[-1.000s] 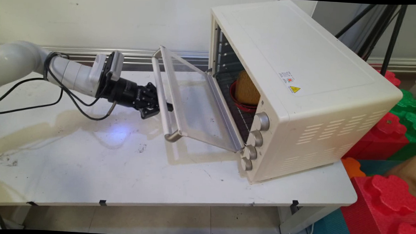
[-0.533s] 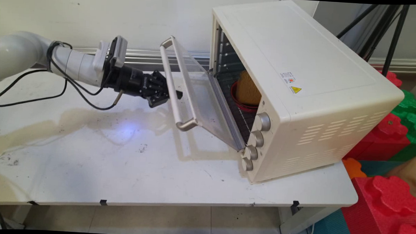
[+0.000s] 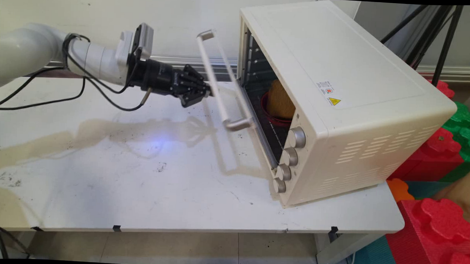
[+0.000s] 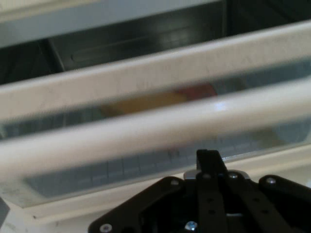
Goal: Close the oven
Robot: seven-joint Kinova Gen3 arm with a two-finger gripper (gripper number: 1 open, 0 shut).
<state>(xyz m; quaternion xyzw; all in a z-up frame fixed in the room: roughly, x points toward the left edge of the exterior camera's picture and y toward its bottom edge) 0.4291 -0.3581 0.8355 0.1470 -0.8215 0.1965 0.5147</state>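
While reaching in from the left, the white arm (image 3: 97,58) lies almost level above the table (image 3: 139,191), with black cables (image 3: 36,101) hanging off it. The gripper (image 3: 207,92) has its fingers together with nothing between them, and the tip touches the oven door's handle (image 3: 215,78) about midway along the bar. In the hand view the gripper (image 4: 208,158) shows as a wide black shape along the bottom, its narrow tip a little right of centre, just below two pale bars that cross the frame. Which of the two is the handle, I cannot tell. The door (image 3: 238,97) is hinged at the bottom and stands tilted, close to upright and ajar, with a gap to the oven front that is widest at the top. The cream oven (image 3: 338,92) sits on the right part of the table. Inside it, on the rack, is a red dish (image 3: 270,117) holding a yellow-brown loaf (image 3: 280,100). Four metal knobs (image 3: 295,137) run down the front corner. At far right, off the table, are red and green foam blocks (image 3: 435,229) and black tripod legs (image 3: 441,37).
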